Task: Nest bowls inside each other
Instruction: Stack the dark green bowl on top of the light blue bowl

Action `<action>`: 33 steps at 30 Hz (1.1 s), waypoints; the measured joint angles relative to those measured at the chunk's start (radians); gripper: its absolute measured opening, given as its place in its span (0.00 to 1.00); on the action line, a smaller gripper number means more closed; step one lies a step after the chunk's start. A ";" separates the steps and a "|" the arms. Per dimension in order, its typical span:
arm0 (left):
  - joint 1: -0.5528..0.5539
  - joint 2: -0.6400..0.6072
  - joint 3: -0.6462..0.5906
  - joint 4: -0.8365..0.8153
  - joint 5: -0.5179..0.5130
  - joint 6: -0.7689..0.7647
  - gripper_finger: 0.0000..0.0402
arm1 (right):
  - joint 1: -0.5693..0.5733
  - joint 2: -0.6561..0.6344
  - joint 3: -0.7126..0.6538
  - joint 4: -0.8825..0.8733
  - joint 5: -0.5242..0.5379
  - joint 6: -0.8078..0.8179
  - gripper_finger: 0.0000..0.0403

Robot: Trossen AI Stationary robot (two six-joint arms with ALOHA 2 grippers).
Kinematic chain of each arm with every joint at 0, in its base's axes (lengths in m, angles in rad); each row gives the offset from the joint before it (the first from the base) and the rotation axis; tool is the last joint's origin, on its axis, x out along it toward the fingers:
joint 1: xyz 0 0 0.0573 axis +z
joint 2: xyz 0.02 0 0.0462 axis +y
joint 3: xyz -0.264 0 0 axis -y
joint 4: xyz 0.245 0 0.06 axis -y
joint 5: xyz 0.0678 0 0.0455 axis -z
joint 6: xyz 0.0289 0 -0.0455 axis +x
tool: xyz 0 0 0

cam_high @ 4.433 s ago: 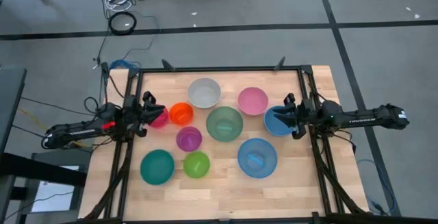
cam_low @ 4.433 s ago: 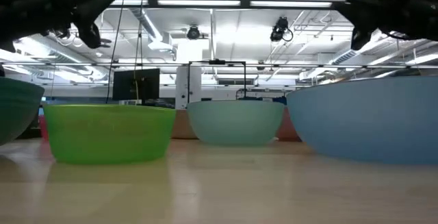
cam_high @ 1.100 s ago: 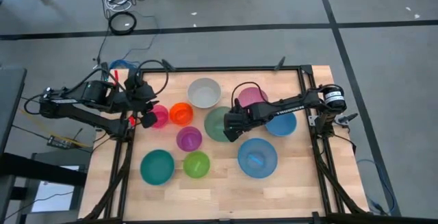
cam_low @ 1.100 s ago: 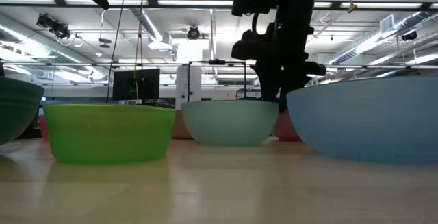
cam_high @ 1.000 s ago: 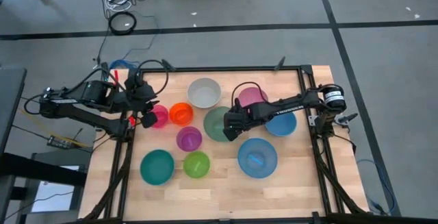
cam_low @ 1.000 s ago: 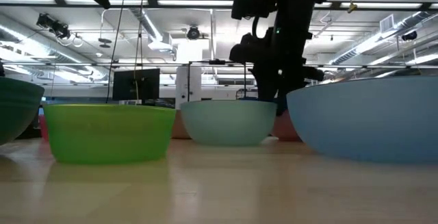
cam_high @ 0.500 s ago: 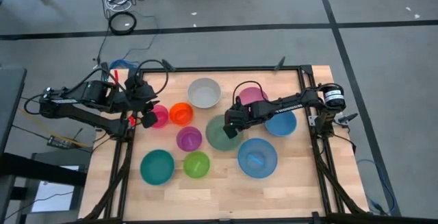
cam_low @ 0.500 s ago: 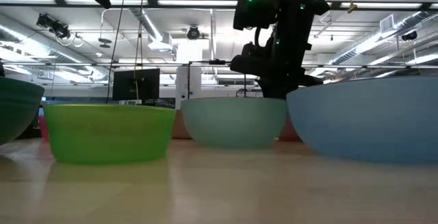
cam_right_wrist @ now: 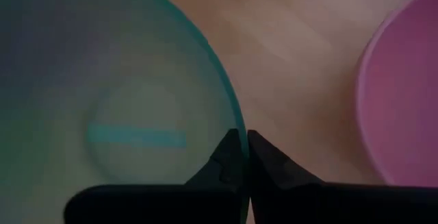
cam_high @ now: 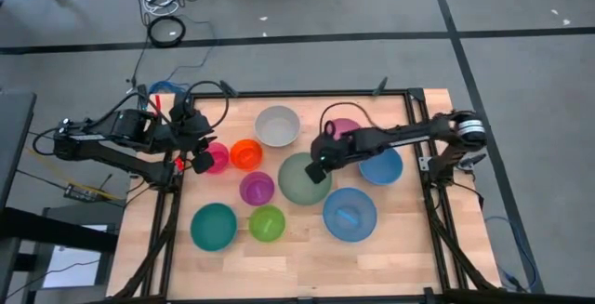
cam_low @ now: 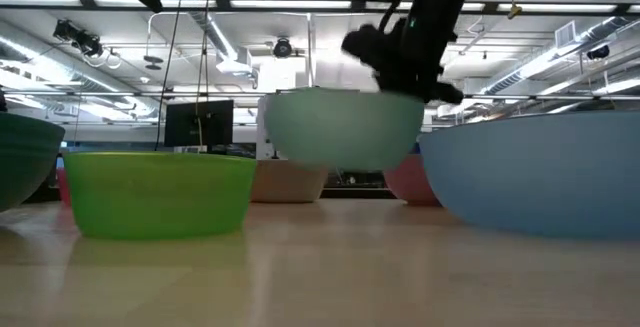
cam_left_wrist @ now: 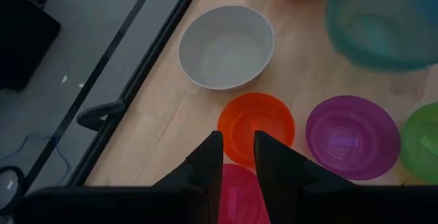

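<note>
- Lifting is the step in hand: your right gripper (cam_high: 317,166) is clamped on the rim of the pale green round plastic bowl (cam_high: 304,179), which the low view shows raised clear of the wooden table (cam_high: 297,253).
- Keep that bowl level as you carry it; a one-sided rim pinch lets it swing.
- Take it to the large light-blue plastic bowl (cam_high: 350,214) just beside it, which looks wide enough to receive it, though the overhead angle makes that uncertain.
- Lower until it seats before you release.
- Your right arm reaches in across the darker blue bowl (cam_high: 382,167), wrist pitched down.
- Your left gripper (cam_high: 198,151) waits part-open and empty, above the magenta bowl (cam_high: 217,158), well apart from the carried bowl.
</note>
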 joint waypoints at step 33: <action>0.000 0.009 -0.182 0.364 0.002 0.155 0.23 | 0.398 -0.206 -0.066 -0.401 0.064 0.284 0.07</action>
